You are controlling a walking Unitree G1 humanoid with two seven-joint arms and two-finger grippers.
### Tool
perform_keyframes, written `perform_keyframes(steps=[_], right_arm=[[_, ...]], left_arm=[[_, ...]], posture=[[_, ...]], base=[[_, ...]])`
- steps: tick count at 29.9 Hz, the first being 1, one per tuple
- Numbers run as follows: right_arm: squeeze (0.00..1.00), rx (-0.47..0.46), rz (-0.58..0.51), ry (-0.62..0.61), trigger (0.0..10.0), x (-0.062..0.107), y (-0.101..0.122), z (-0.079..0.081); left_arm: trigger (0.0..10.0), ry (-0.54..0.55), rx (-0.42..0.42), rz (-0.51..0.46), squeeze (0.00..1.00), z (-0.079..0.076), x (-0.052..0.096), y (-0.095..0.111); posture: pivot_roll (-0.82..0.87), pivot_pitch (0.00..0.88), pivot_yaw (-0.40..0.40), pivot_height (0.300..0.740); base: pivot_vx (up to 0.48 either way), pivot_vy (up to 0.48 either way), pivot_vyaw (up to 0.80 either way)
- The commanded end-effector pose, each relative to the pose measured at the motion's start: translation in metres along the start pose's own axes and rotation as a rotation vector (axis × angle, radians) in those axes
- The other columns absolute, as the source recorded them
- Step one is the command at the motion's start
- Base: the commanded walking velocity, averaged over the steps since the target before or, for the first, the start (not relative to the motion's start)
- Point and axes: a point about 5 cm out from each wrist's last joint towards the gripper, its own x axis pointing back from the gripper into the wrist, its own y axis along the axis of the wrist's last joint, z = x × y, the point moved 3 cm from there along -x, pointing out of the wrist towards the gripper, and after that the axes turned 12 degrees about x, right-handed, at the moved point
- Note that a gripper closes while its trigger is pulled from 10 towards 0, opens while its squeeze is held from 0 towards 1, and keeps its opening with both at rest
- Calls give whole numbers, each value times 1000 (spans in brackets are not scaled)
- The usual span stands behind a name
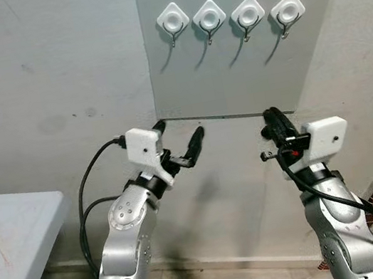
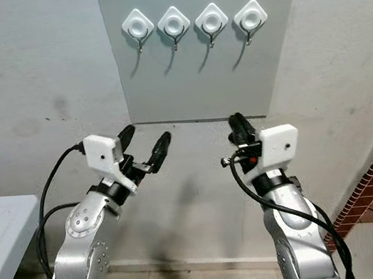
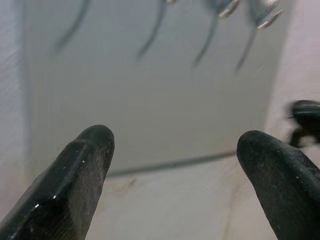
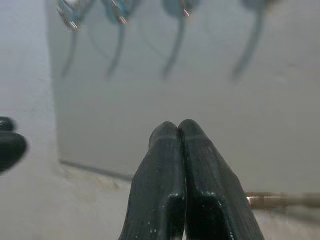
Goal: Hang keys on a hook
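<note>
A grey panel (image 1: 245, 64) on the wall carries 4 white hooks in a row: the first hook (image 1: 172, 20) at the robot's left, the second hook (image 1: 209, 17), the third hook (image 1: 247, 14) and the fourth hook (image 1: 287, 10) at the right. Each is a white diamond-shaped pad with a small metal hook hanging below, and nothing hangs on any of them.

Both arms are raised in front of the wall, below the panel's lower edge. The left gripper (image 1: 179, 139) has its 2 black fingers (image 3: 85, 170) spread well apart and holds nothing, pointing up toward the panel. The right gripper (image 1: 273, 124) has its fingers pressed together, as the right wrist view shows clearly. A small metal piece (image 1: 267, 155) juts out beside the right gripper's base, with a bit of red near it; whether these are the keys cannot be told.

A white bench (image 1: 9, 243) stands at the robot's left, by the wall.
</note>
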Motion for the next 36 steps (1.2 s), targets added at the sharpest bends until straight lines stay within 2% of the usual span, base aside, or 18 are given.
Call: perform_keyframes(steps=[1,4,12,17,20,30,36], right_arm=[[0,-21,-9,39,10000,-6,4,6],[0,-43,-41,81,10000,-13,13,14],[0,-124,-123,134,10000,-22,34,23],[0,-164,-159,154,10000,-28,44,24],[0,-227,-205,178,10000,-32,56,25],[0,-344,-291,187,10000,-41,77,20],[0,-375,-323,184,10000,-47,85,18]], left_arm=[[10000,-42,-13,-8,0,-8,-5,7],[10000,-79,-3,-7,0,-17,-8,9],[10000,-115,-2,-9,0,-28,-12,14],[10000,-139,-6,-16,0,-33,-14,18],[10000,-146,-1,-20,0,-34,-16,20],[10000,-159,-5,-19,0,-37,-17,23],[10000,-167,-4,-22,0,-39,-18,24]], posture=[[-54,0,-25,740],[-54,0,-25,740],[-62,0,-23,740],[-62,0,-24,740],[-64,0,-22,740],[-57,0,-22,740],[-55,0,-19,740]], base=[[0,0,0],[0,0,0],[0,0,0],[0,0,0],[0,0,0],[0,0,0],[0,0,0]])
